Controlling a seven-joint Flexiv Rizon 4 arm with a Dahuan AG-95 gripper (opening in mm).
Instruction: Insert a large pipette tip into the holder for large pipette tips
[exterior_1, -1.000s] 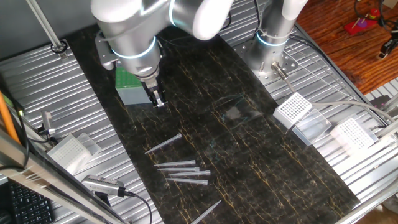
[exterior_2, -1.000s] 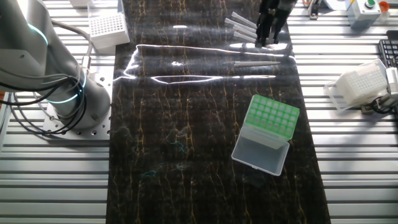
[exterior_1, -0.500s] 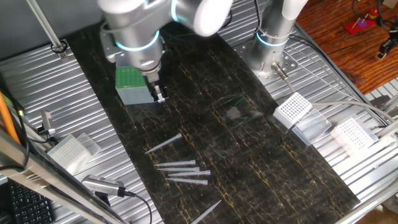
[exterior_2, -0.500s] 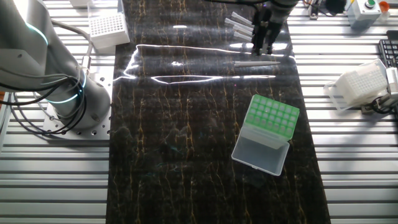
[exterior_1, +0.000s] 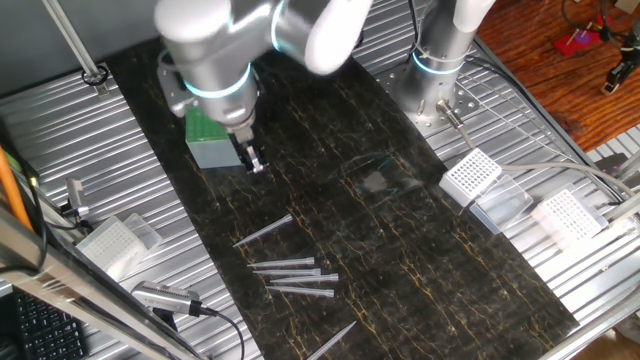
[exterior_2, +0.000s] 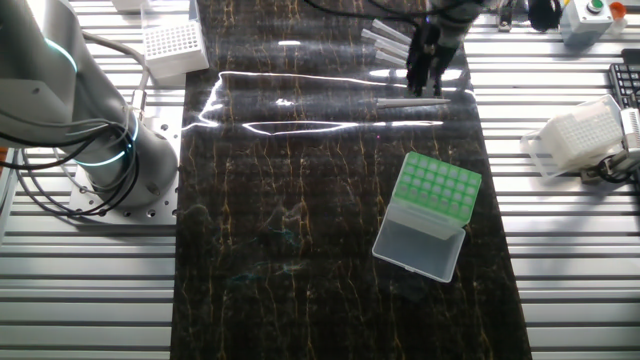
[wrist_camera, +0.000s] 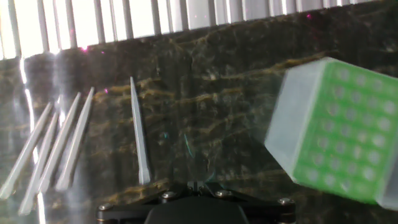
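The tip (wrist_camera: 138, 127) lies flat at centre-left of the hand view, apart from the holder (wrist_camera: 339, 134) at right. It looks light, stiff and slippery; I'd pinch its wide end. My gripper (exterior_2: 428, 88) has drifted slightly; it is shut.
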